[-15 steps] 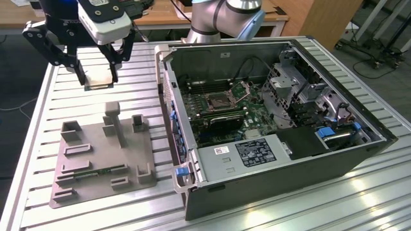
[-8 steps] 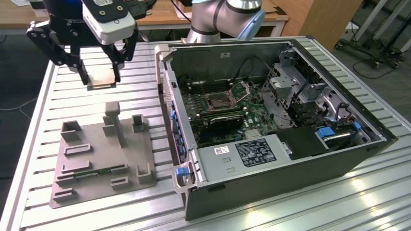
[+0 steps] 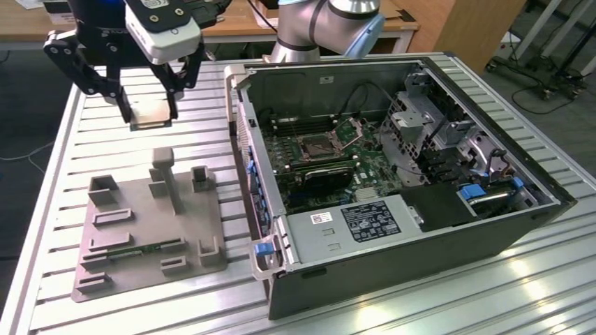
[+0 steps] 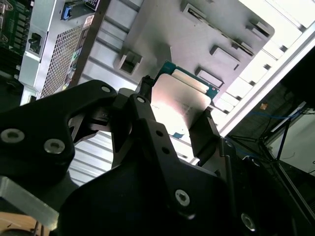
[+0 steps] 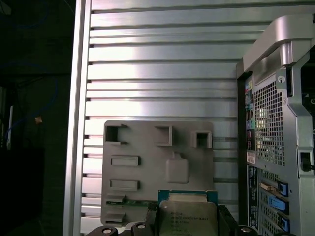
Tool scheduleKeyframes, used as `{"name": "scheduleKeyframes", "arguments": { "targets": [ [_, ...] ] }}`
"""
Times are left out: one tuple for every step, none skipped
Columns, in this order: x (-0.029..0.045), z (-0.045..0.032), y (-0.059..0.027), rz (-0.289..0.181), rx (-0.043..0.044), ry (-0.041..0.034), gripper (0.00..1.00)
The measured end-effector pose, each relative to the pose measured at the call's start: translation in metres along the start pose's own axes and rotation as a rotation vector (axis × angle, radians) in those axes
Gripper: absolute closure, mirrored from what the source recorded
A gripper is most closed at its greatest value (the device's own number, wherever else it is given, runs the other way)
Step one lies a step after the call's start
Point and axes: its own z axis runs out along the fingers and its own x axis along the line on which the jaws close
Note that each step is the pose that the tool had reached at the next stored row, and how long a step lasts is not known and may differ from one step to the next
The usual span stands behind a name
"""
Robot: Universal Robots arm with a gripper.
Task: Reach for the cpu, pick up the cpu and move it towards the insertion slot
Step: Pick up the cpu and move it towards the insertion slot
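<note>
**Desk:** Hand (image 3: 149, 113) grips your cpu (image 4: 179, 108) by opposite edges, raised above the bench (image 3: 98, 150), near the grey fixture (image 3: 139, 223).

**Floor:** Light, stiff, probably delicate underneath; hold it by the rim only. The insertion slot (image 3: 317, 146) sits well apart, inside the open case (image 3: 419, 237).

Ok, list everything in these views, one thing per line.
cpu: one, silvery-grey with a green rim, held in the hand off the table.
insertion slot: one, dark centre in a silver frame, on the board inside the case.
computer case: one, dark grey, open, on the table at the exterior view's right.
tray: one, grey, with raised holders, on the table beside the case.
memory stick: one, green, lying in the tray.
table: one, silver, slatted.
arm: one, grey with a blue cap, behind the case.
hand: one, black, shut on the cpu.
</note>
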Motion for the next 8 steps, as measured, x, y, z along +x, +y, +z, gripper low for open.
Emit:
{"name": "scheduleKeyframes", "arguments": {
  "targets": [
    [-0.0004, 0.0, 0.0, 0.0, 0.0, 0.0001, 0.46],
    [-0.0009, 0.0, 0.0, 0.0, 0.0, 0.0001, 0.46],
    [-0.0014, 0.0, 0.0, 0.0, 0.0, 0.0, 0.46],
    [-0.0017, 0.0, 0.0, 0.0, 0.0, 0.0001, 0.46],
    [-0.0019, 0.0, 0.0, 0.0, 0.0, 0.0, 0.46],
    [-0.0022, 0.0, 0.0, 0.0, 0.0, 0.0001, 0.46],
    [-0.0025, 0.0, 0.0, 0.0, 0.0001, 0.0001, 0.46],
    [-0.0028, 0.0, 0.0, 0.0, 0.0, 0.0001, 0.46]
  ]
}}
